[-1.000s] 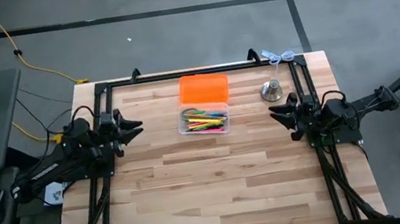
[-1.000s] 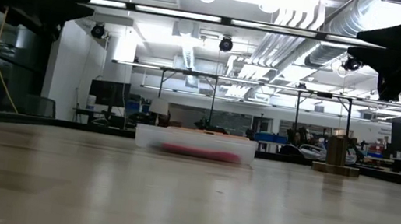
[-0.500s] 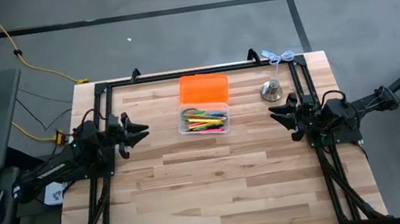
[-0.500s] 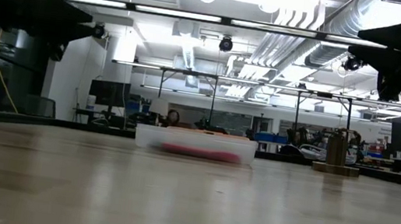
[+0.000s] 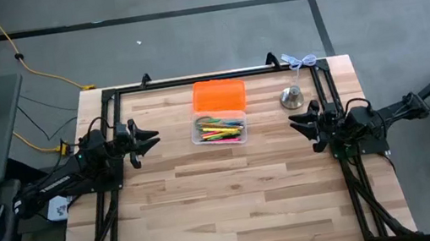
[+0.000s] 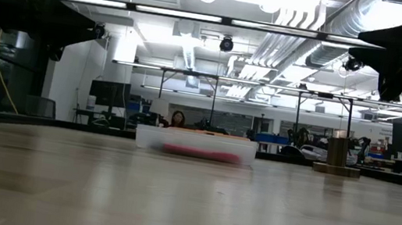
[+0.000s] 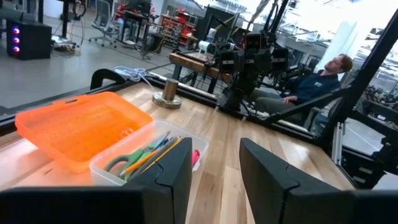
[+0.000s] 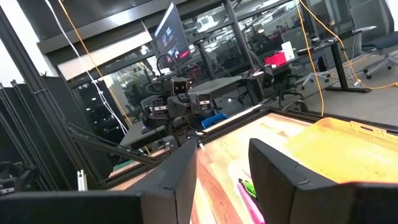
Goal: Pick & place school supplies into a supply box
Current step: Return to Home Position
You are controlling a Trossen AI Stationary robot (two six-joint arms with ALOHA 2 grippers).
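Supply box [image 5: 195, 134]: clear rectangular plastic, orange lid [image 5: 219, 96]

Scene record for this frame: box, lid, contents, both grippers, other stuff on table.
supply box: clear, mid-table toward the far edge
lid: orange, open, laid back behind the box
school supplies: pens and green-handled scissors inside the box; none loose on the table
left gripper: open, empty, left of box, apart
right gripper: open, empty, right of box, apart
other: silvery bell-like object near right gripper

Supplies [image 5: 219, 128] lie in the box [image 5: 220, 143] (bell [image 5: 292, 97] right).
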